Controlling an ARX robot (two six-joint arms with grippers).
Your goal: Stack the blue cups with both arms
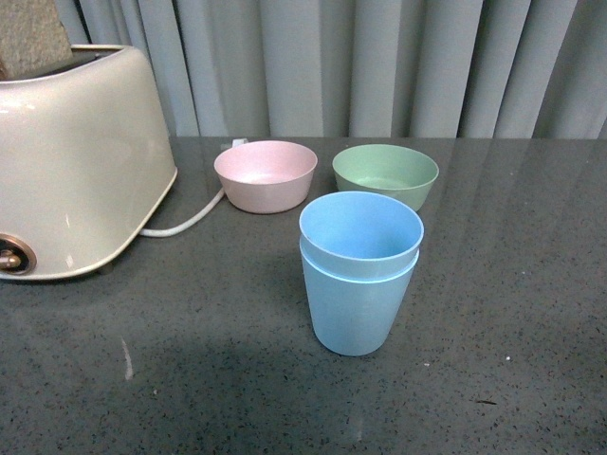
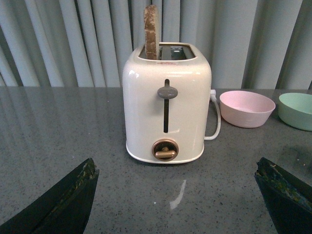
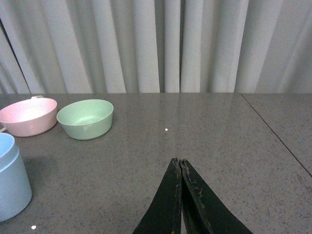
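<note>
No readable text, brand, no. or sign in any view. Toaster (image 2: 167, 102) at centre of the left wrist frame has a plain front w/ only lever and knob, no lettering; stacked blue cups (image 1: 360, 270) at centre of the front frame show no legible marks. Pink bowl (image 1: 266, 174) and green bowl (image 1: 385, 173), upper middle of the front frame, are blank too.

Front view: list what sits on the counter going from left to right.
Toaster → pink bowl → stacked blue cups → green bowl. The cups stand nearer the camera than both bowls, and their place in the order is taken by their centre.
</note>
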